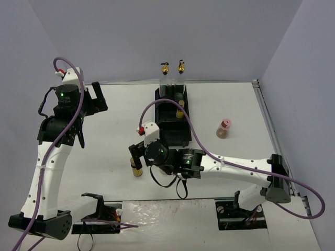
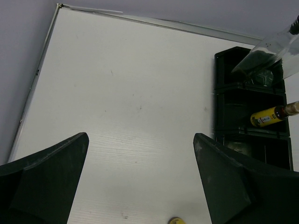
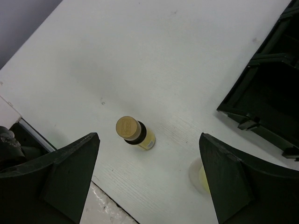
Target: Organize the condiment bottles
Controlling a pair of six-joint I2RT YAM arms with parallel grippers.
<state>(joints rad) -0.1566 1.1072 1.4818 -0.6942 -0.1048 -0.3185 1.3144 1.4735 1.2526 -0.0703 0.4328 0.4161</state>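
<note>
Closest to our bases, we are hovering the right fingers (image 3: 84, 151) spread wide over a short amber bottle (image 3: 134, 132) that is standing upright on the white worktop (image 3: 140, 56), touching neither finger, with a pale blurred shape (image 3: 200, 177) near it. Further out we are holding the left fingers (image 2: 74, 147) spread and empty above bare worktop, while the pink-capped bottle (image 1: 224, 128) is standing alone right of the black tray (image 1: 174, 134); a yellow bottle (image 2: 266, 116) is sitting in one compartment, and two tall clear bottles (image 1: 166, 79) are standing at its far end
</note>
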